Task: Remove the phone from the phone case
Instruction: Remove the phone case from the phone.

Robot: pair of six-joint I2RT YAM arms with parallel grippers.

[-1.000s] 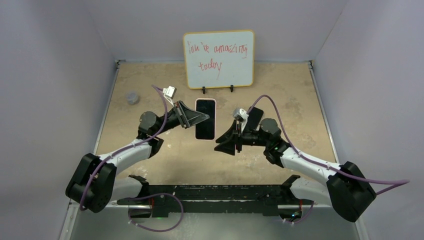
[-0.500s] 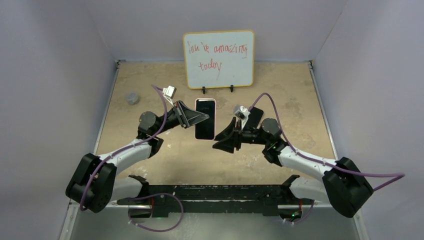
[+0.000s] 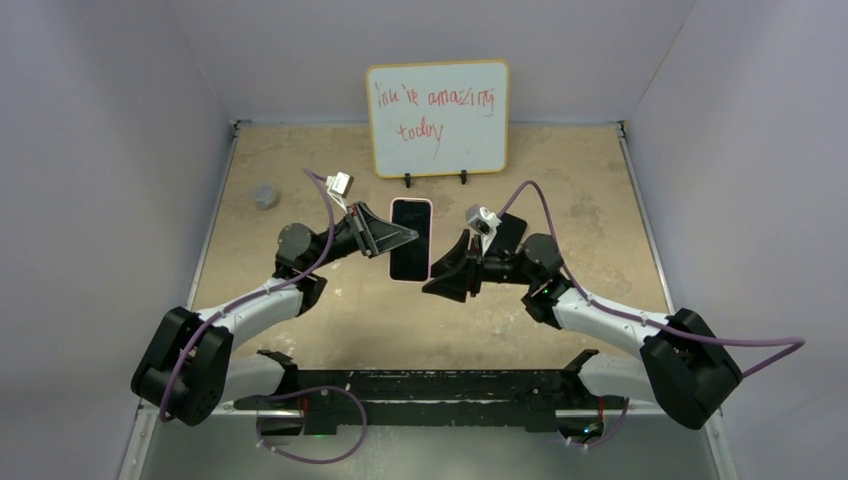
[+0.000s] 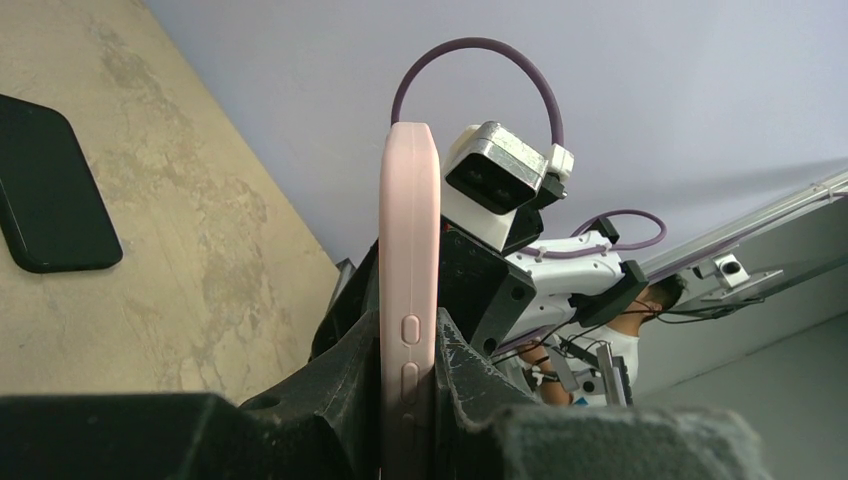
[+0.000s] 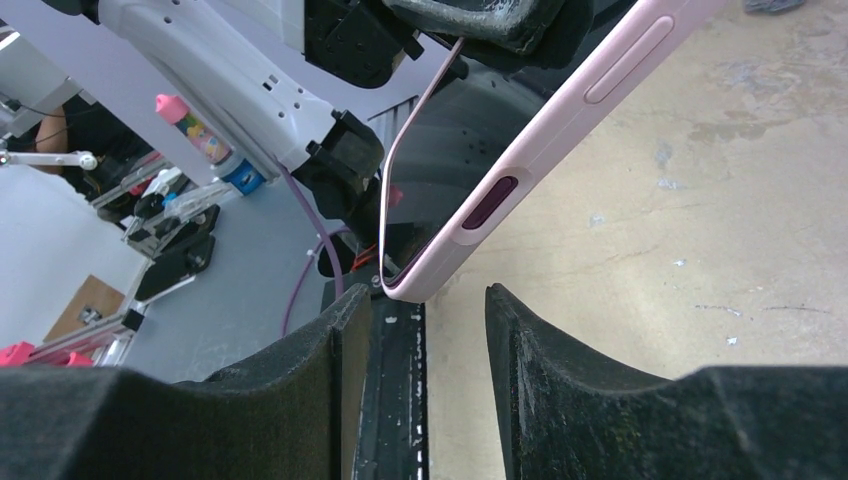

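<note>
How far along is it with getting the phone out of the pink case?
Done: the left gripper clamps the pink case by its front and back, held aloft. In hand: the open right gripper sits at one corner of the case, not gripping it. Left: the phone is in the case, not yet out.

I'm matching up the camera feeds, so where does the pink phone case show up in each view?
Top external: pink phone case at centre, between the two arms.
Left wrist: case edge-on, upright at centre, in the left gripper.
Right wrist: case slanting across the upper middle, above the right gripper.
Shared landmark: the left gripper, clamped on the case in all three.
</note>
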